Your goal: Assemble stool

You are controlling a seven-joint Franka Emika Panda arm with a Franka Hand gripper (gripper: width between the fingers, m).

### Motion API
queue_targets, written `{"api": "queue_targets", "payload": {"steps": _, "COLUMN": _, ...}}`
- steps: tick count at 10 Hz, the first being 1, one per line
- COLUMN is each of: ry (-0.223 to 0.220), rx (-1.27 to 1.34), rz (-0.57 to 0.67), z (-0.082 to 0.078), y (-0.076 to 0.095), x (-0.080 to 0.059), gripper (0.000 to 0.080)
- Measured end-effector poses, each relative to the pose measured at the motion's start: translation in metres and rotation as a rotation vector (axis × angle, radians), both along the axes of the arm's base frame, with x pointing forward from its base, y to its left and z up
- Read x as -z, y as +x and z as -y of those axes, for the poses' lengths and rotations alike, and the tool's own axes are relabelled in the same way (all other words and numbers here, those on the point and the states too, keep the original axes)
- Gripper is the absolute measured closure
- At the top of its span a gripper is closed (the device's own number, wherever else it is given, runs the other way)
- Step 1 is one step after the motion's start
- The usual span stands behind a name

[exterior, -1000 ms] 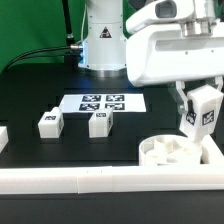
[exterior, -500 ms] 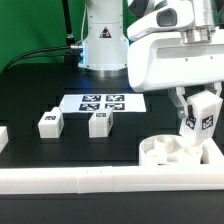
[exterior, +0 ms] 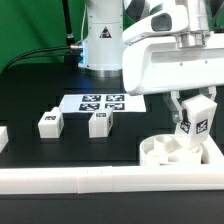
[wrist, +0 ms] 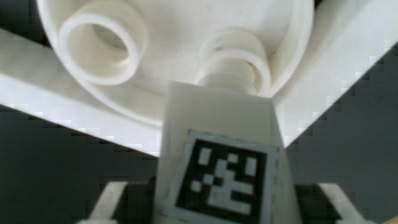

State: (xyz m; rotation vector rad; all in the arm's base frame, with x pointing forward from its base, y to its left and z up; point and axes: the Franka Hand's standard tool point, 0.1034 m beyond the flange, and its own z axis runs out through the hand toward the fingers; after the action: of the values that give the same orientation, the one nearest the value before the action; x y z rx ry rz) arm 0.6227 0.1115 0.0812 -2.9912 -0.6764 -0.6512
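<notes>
White leg (exterior: 198,121) hangs clamped in the pincer (exterior: 195,106) just above the seat (exterior: 152,151), seemingly lined up to drop into a socket (wrist: 242,68).

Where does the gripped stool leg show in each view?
Exterior view: the leg is at the exterior view's right, held tilted just over the seat.
Wrist view: the leg is nearest the camera, tag showing, in front of the seat.
Shared landmark: the seat.
</notes>
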Motion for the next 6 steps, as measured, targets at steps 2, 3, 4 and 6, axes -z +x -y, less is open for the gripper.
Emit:
{"api": "queue_targets", "payload": {"steps": 2, "ry": 0.013, "rx": -0.006, "rz": 0.039, "z": -0.0086, "y": 0.0016, "x": 0.0054, "gripper": 0.0476}}
{"api": "queue_targets", "payload": {"steps": 3, "ry": 0.016, "rx": -0.009, "rz": 0.055, "z": -0.0087, "y": 0.0026, "x": 0.0054, "gripper": 0.0476}}
{"api": "queue_targets", "payload": {"steps": 4, "ry": 0.013, "rx": -0.016, "rz": 0.059, "z": -0.0081, "y": 0.0031, "x": 0.0054, "gripper": 0.0476}}
{"api": "queue_targets", "payload": {"steps": 6, "ry": 0.013, "rx": -0.017, "rz": 0.058, "z": -0.0085, "y": 0.0028, "x": 0.0056, "gripper": 0.0320}}
